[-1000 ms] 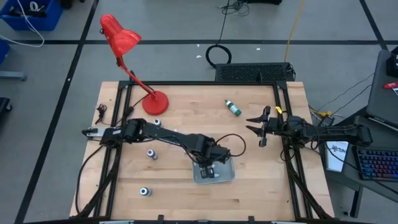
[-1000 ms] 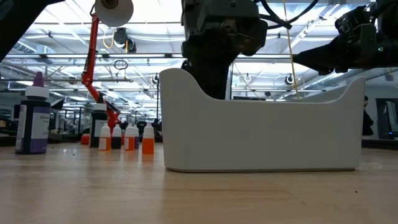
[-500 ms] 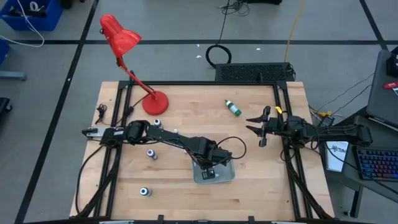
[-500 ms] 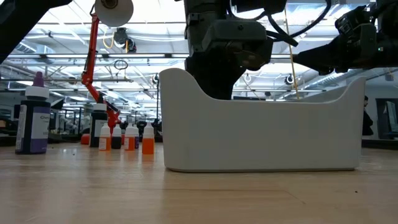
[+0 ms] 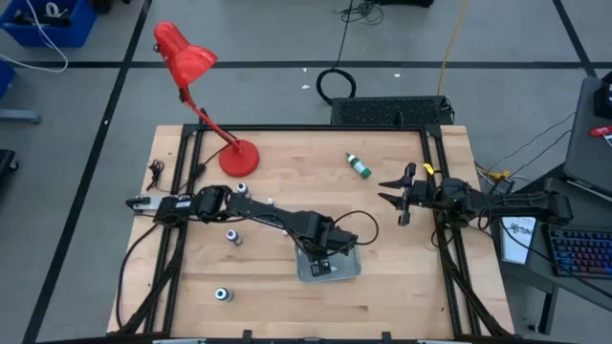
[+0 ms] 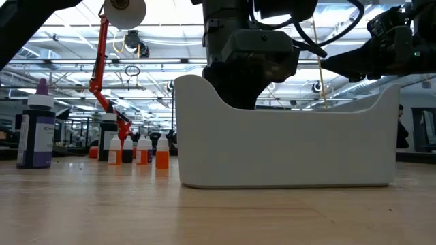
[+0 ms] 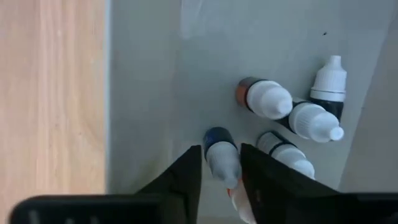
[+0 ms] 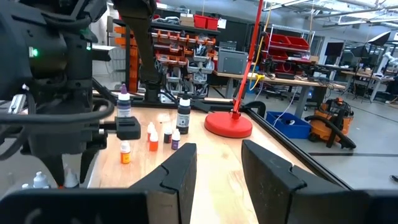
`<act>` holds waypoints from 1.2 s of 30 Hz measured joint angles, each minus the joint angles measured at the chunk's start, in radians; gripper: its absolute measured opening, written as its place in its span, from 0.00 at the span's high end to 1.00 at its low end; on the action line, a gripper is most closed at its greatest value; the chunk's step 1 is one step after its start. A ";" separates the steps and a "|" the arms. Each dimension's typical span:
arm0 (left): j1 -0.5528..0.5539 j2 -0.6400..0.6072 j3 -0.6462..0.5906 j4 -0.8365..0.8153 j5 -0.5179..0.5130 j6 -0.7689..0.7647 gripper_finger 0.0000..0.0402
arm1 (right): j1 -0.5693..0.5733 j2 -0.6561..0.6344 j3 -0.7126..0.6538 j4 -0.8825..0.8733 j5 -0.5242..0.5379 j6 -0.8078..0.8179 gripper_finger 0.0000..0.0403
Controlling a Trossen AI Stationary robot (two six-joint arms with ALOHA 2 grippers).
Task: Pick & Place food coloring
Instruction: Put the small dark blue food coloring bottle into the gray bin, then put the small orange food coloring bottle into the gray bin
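High view: wooden table (image 5: 402,277), smooth pale tray (image 5: 350,270) near its front middle. Left gripper (image 7: 221,180) has edged slightly rightward over the tray since a second ago, its fingers opening around a blue-bodied, white-capped food coloring bottle (image 7: 221,155). Right gripper (image 5: 400,196) stays spread, far right.

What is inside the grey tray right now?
The tray holds six small white-capped bottles: an orange one, a dark one, three more, and a blue one between the left gripper's fingers. The fingers cover whatever lies beneath them.
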 joint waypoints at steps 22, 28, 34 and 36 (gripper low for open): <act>0.000 0.001 0.121 -0.081 -0.016 0.024 0.50 | 0.000 0.000 0.000 0.000 0.000 0.000 0.71; -0.001 -0.001 0.198 -0.237 -0.087 0.006 0.53 | 0.000 0.000 0.000 0.000 0.000 0.000 0.71; -0.020 -0.001 0.199 -0.469 -0.221 -0.094 0.53 | 0.000 0.000 0.000 0.000 0.000 0.000 0.71; -0.021 -0.023 0.172 -0.449 -0.194 -0.081 0.51 | 0.000 0.000 0.000 0.000 0.000 0.000 0.71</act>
